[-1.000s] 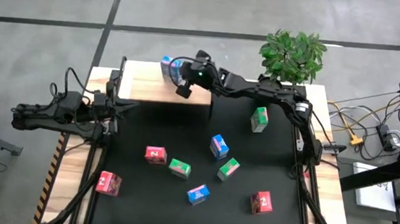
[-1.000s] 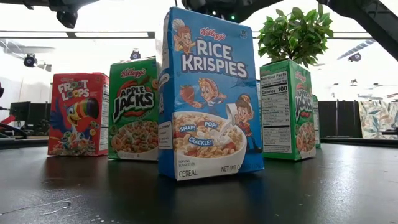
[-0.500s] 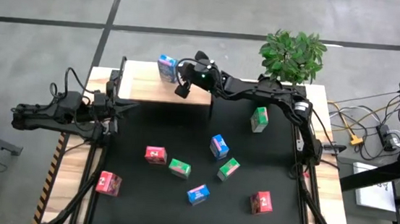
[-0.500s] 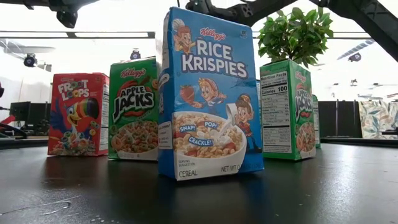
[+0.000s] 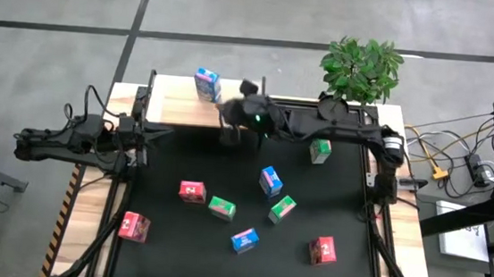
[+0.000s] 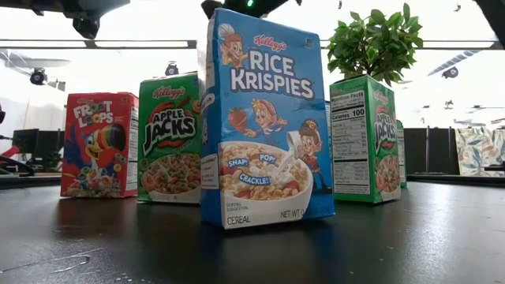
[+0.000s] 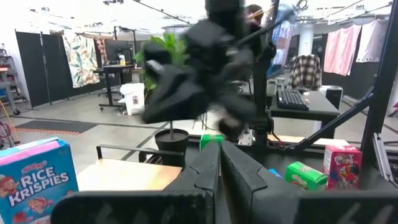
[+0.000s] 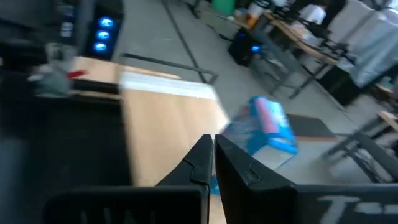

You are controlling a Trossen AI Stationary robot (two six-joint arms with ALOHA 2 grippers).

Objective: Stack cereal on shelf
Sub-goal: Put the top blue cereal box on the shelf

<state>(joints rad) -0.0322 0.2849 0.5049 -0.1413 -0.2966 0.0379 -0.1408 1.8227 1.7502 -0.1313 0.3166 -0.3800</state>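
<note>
Looking straight down, one blue Rice Krispies box (image 5: 206, 84) stands on the far part of the pale wooden shelf (image 5: 174, 105), well apart from the right gripper (image 5: 229, 133), which hangs over the shelf's front edge with its jaws shut and nothing in them. The left gripper (image 5: 160, 132) waits at the left side of the bench, its jaws shut and empty too. On the black mat (image 5: 176, 231) lie more cereal boxes: a green one (image 5: 320, 148) near the potted plant (image 5: 361, 68), a blue one (image 5: 270, 180), two green ones (image 5: 282, 208) (image 5: 221, 208), a second blue one (image 5: 244, 240), and three red ones (image 5: 192, 191) (image 5: 133, 226) (image 5: 323, 249). From bench height, a big Rice Krispies box (image 6: 264, 118) stands upright in front, with an Apple Jacks box (image 6: 170, 138) and a Froot Loops box (image 6: 99, 144) behind it to one side and another green box (image 6: 364, 138) to the other side. From the left wrist, the two dark fingers (image 7: 208, 180) press together, the right arm (image 7: 199, 81) is a blur ahead, and the Rice Krispies box (image 7: 37, 183) stands on the shelf (image 7: 134, 175). From the right wrist, the fingers (image 8: 202, 163) are closed over the shelf (image 8: 168, 124), and the blue box (image 8: 267, 127) shows blurry beyond them.
</note>
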